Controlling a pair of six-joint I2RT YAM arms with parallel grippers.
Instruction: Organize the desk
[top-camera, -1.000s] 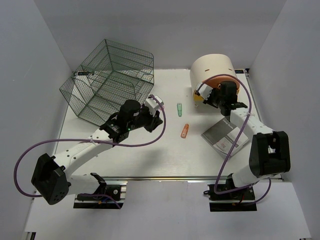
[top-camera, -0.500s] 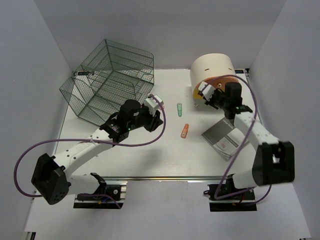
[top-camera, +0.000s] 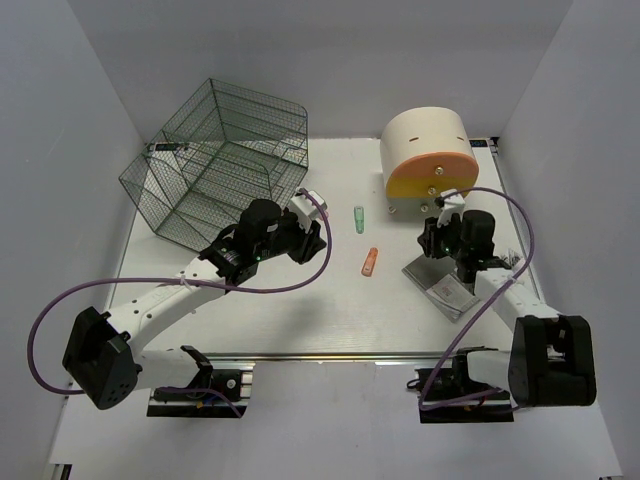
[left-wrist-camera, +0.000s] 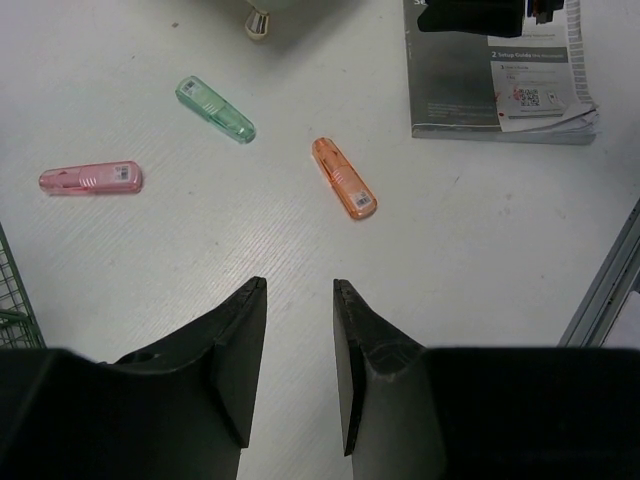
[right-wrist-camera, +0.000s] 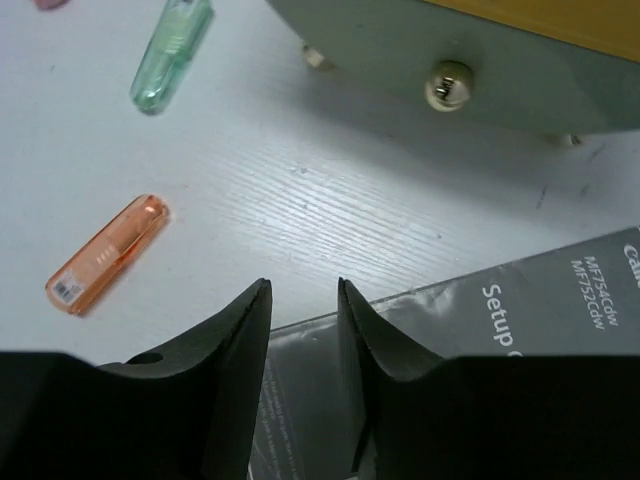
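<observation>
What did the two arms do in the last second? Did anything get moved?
The right gripper drew back from the orange front of the drawer box toward the near edge. It now hangs over the setup booklet, fingers apart, holding nothing. The left gripper, green marker, orange marker, booklet and wire cage stayed put.

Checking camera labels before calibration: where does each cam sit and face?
Top external: above and behind the bases, looking down on the desk; left arm and right arm whole, wire cage, drawer box.
Left wrist: on the left gripper, looking down past its open jaws at pink stick, green stick, orange stick, booklet.
Right wrist: on the right gripper, low over the booklet, facing the drawer box's front; open jaws show.
Shared: all three see green stick, orange stick, booklet.
</observation>
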